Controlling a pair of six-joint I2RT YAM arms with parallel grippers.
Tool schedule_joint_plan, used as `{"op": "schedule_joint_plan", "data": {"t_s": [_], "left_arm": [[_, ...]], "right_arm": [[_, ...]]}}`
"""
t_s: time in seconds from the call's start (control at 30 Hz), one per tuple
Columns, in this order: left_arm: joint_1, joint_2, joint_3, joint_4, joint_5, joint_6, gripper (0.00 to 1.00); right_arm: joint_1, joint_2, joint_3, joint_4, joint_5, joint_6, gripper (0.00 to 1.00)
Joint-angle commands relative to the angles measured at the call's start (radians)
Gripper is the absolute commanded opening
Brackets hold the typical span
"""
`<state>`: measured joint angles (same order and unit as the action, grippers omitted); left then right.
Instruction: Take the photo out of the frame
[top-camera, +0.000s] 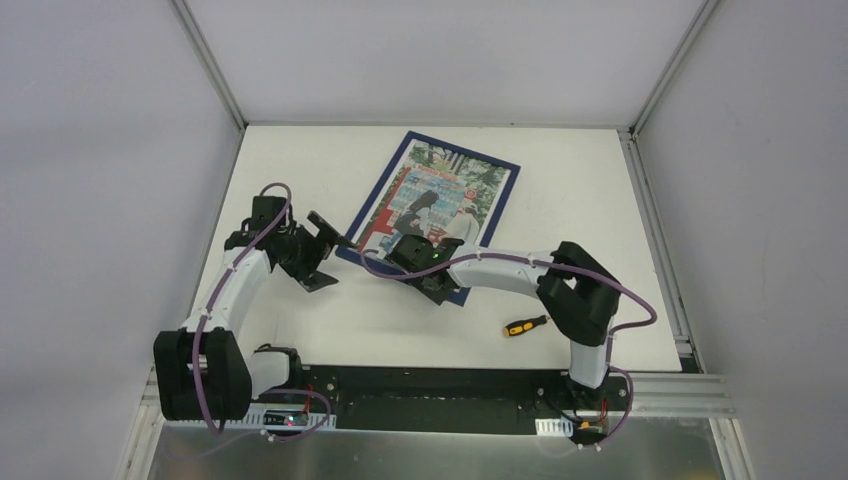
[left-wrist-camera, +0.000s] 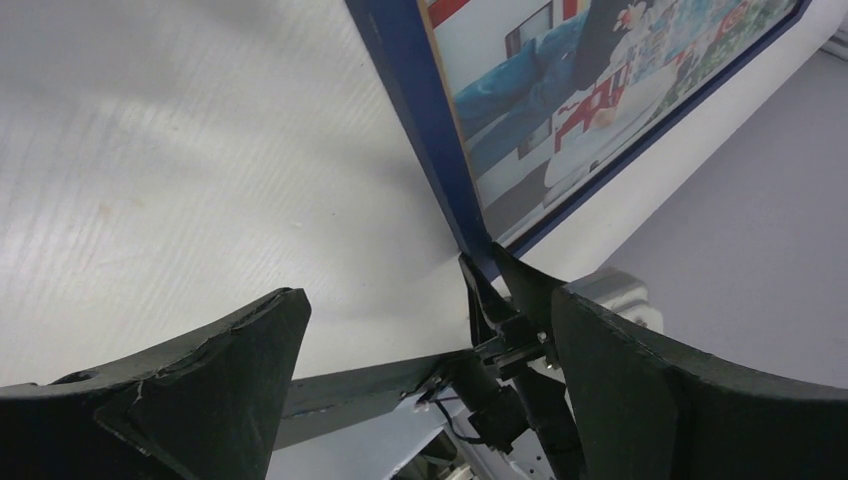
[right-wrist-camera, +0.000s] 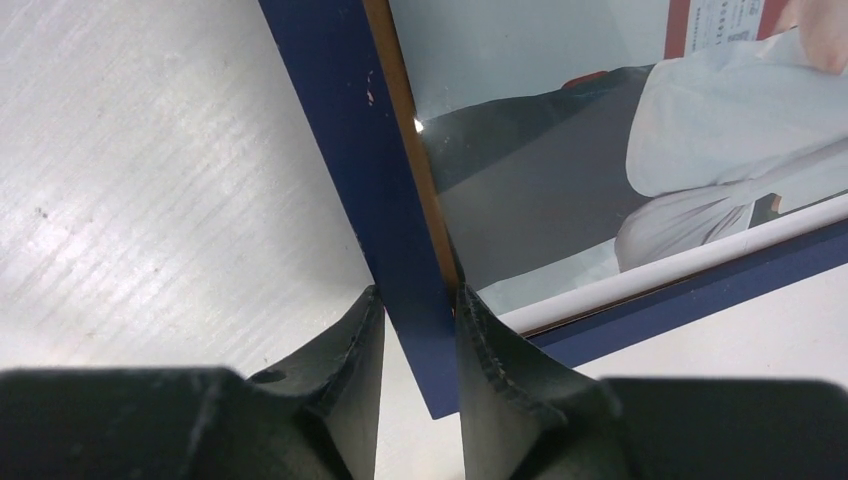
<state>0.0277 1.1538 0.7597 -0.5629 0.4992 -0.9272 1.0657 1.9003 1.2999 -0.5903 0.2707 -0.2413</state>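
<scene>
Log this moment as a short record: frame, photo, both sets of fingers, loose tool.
frame: dark blue, flat on the table, face up
photo: inside the frame, not yet removed
right fingers: pinching the frame's bar by its near corner
left fingers: wide open, empty, facing the frame's left corner
loose tool: yellow-and-black screwdriver, apart from the frame

Bright diffuse light; soft shadows; faint surface sheen.

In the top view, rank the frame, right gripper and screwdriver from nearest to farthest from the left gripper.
1. frame, its corner just right of the left gripper.
2. right gripper, at the frame's near corner.
3. screwdriver, farthest right.
</scene>
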Motion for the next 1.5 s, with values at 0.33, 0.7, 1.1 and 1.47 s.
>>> {"op": "schedule_joint_plan", "data": {"t_s": [0.33, 0.7, 1.1, 1.47], "left_arm": [[0.003, 0.013, -0.062, 0.379, 0.104, -0.284, 0.99], [-0.018, -0.027, -0.232, 0.777, 0.083, -0.469, 0.97], [-0.023, -0.148, -0.164, 0.502, -0.03, -0.25, 0.96], [0.049, 0.06, 0.358, -0.133, -0.122, 0.416, 0.96]], "right_arm": [[0.004, -0.262, -0.05, -0.029, -0.082, 0.023, 0.0], [-0.005, -0.299, -0.023, -0.055, -0.185, 0.068, 0.0], [-0.063, -0.352, -0.028, -0.057, -0.3, 0.12, 0.0], [-0.082, -0.41, -0.064, -0.099, -0.392, 0.084, 0.0]]}}
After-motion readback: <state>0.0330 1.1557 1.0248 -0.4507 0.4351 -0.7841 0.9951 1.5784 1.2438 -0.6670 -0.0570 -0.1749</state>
